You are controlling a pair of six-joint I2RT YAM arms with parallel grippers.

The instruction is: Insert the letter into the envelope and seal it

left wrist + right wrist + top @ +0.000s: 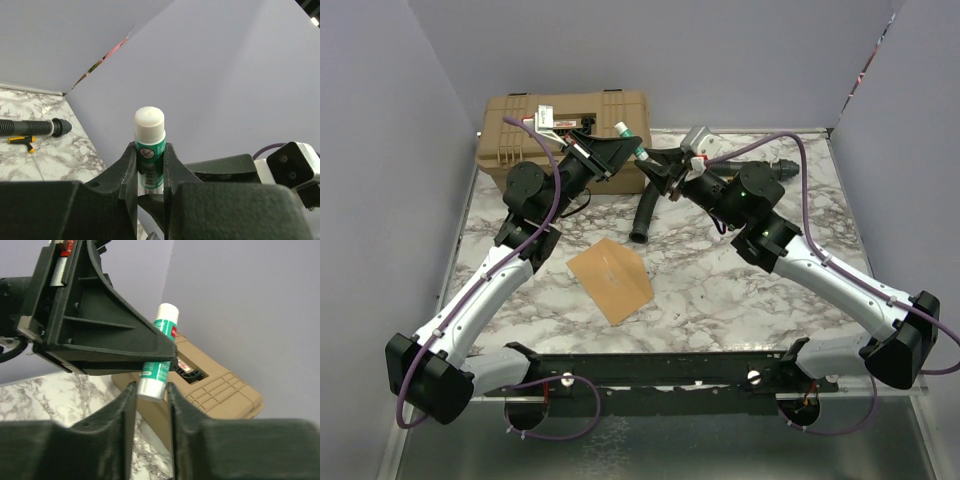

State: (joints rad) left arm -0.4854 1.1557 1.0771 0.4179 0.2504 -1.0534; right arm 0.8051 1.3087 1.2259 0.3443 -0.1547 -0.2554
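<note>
The left hand [150, 167] is holding a glue stick [149, 131] upright between its two black fingers [125, 170], and the stick's white cap is standing out above them. On the marble table [75, 150] at the back right, a black ribbed hose [30, 128] is lying just beside a small tool [20, 141] with a yellow and black handle.

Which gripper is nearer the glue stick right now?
Left. The left gripper has the glue stick clamped between its jaws; the right gripper holds its jaws either side of the stick's bottom end, slight gaps showing.
</note>
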